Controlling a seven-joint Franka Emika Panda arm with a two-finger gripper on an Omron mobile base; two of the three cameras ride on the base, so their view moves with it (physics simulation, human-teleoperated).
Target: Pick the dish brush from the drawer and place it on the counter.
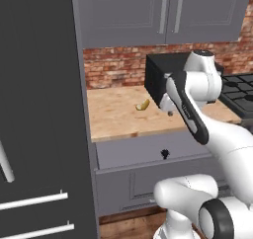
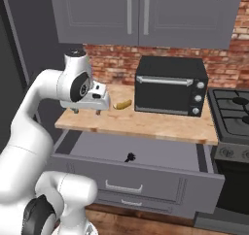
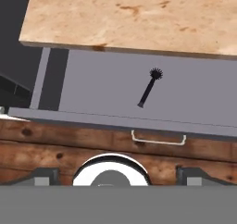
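Note:
The dish brush (image 3: 148, 90) lies loose in the open drawer (image 3: 102, 89), a slim black handle with a bristly round head pointing toward the counter (image 3: 115, 19). It also shows as a small dark shape, the dish brush (image 1: 165, 154) (image 2: 130, 157), near the middle of the drawer (image 1: 133, 151) (image 2: 165, 149). My gripper (image 2: 86, 111) (image 1: 169, 112) hangs well above the drawer, higher than the counter (image 1: 113, 119) (image 2: 160, 125), pointing down. Its fingertips (image 3: 44, 174) stand wide apart, open and empty, with the brush far below them.
A small curved yellow object (image 1: 143, 104) (image 2: 122, 104) lies on the counter beside a black toaster oven (image 2: 170, 86) (image 1: 158, 80). The black stove top (image 2: 233, 108) is to the right. Grey wall cupboards (image 2: 141, 13) hang above, and a tall dark cabinet (image 1: 39, 109) stands to the left.

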